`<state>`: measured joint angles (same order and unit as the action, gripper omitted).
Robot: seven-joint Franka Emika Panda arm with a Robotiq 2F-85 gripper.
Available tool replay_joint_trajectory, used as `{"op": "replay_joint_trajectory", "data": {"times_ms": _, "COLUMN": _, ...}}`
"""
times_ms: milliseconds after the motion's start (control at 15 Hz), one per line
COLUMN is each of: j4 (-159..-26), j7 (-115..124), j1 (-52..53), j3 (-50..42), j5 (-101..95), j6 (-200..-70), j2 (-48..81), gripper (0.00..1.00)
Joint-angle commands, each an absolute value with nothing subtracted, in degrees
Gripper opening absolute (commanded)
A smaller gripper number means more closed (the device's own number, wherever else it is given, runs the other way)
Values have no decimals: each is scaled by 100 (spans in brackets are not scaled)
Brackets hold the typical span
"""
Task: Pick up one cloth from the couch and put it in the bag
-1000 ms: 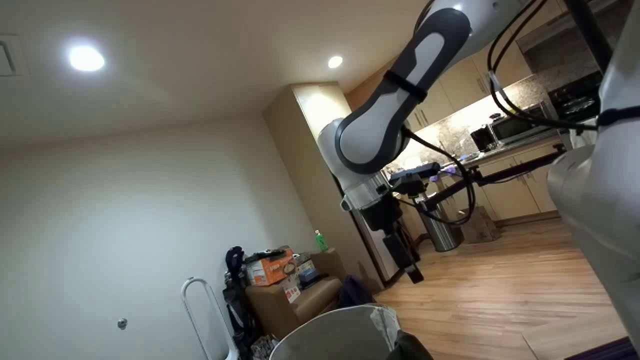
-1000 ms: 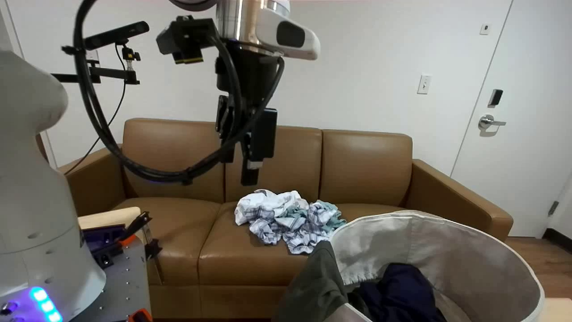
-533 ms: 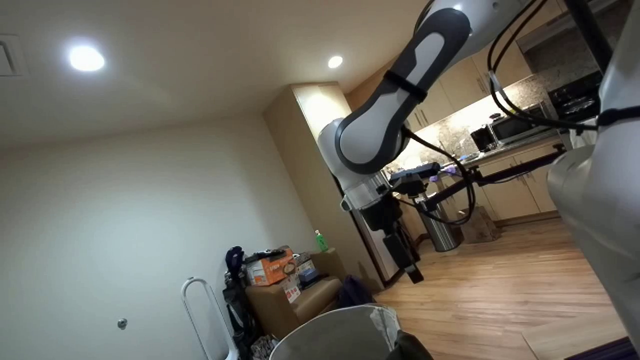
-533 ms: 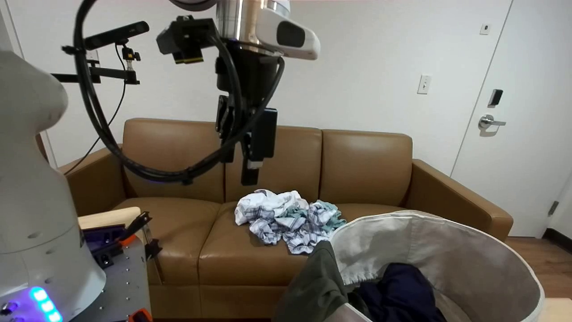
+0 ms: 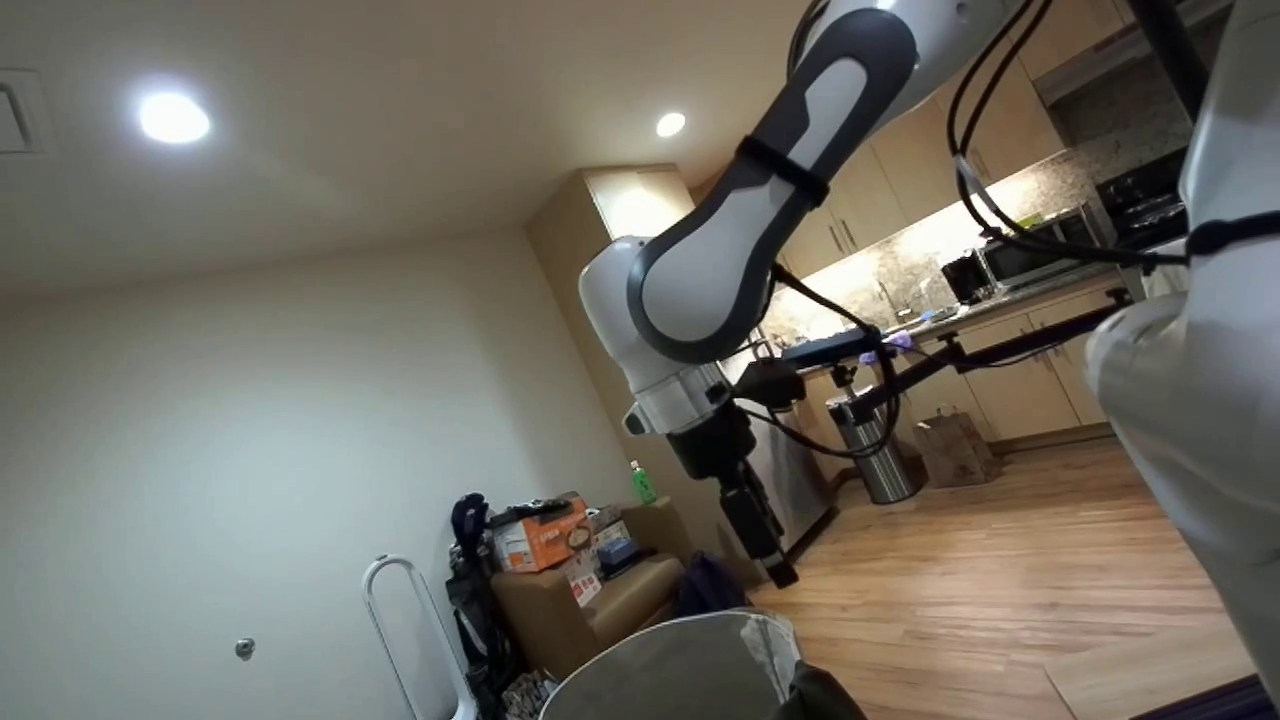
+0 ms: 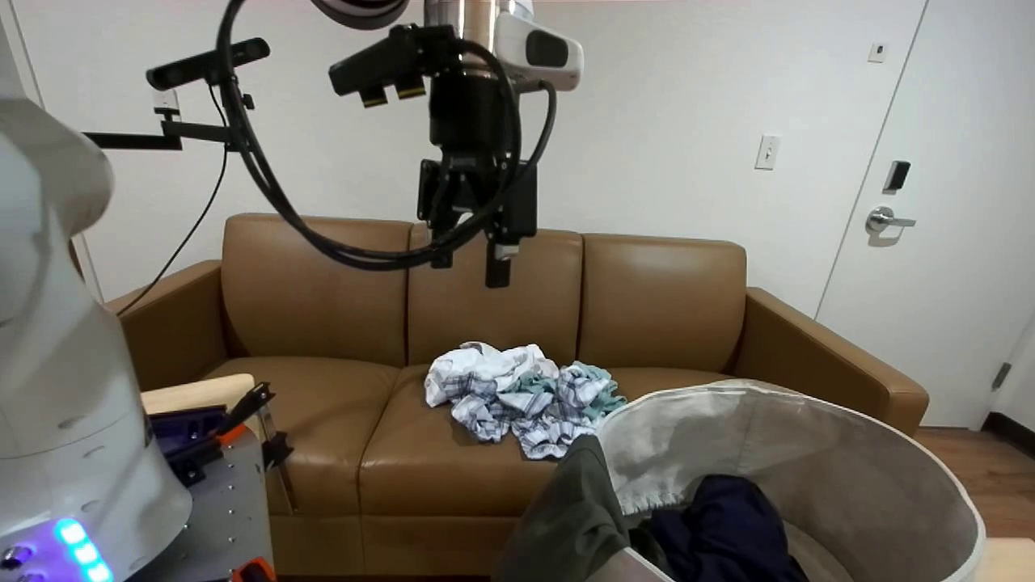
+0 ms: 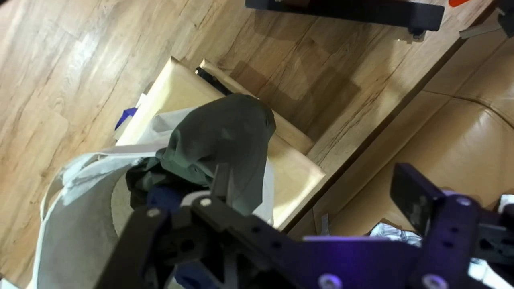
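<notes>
Heap of crumpled white, plaid and teal cloths (image 6: 525, 398): lying on brown leather-look couch (image 6: 656, 299), none held. Black two-fingered tool (image 6: 470, 271): jaws parted, empty, well apart from the heap. Wide light-grey soft bag (image 6: 857, 477): navy fabric (image 6: 720, 525) inside, olive-green fabric (image 6: 570, 517) draped over its rim; whether either counts cannot be told. Judged outstanding: picking one cloth, then placing it in the bag.

From my end I see a brown couch (image 6: 663, 299), cloths (image 6: 530, 398) in white, blue-grey plaid and teal, a light-grey bag (image 6: 865, 477), navy fabric (image 6: 728, 529) and dark grey-green material (image 6: 566, 513). My jaws are black, the floor (image 5: 980, 560) wood-grained tan, the bottle (image 5: 643, 485) green.
</notes>
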<state>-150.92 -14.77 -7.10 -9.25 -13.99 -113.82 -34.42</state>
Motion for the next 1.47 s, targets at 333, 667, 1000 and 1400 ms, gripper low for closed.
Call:
{"op": "replay_joint_trajectory", "data": {"times_ms": 333, "j4": -13678, "j7": -1410, "j1": -155, "j3": -276, "j5": -1584, "j6": -11998, "j2": -1021, "gripper": 100}}
{"op": "replay_joint_trajectory", "data": {"times_ms": 667, "j4": -13346, "j7": -1764, "j1": -96, "j3": -221, "j5": -1647, "j6": -12261, "j2": -340, "gripper": 100}}
{"op": "replay_joint_trajectory", "data": {"times_ms": 1000, "j4": -13369, "j7": -1628, "j1": -70, "j3": -190, "j5": -1521, "j6": -12224, "j2": -266, "gripper": 100}}
{"op": "replay_joint_trajectory", "data": {"times_ms": 1400, "j4": -12386, "j7": -1631, "j1": 386, "j3": 295, "j5": -1526, "j6": -12903, "j2": 601, "gripper": 100}}
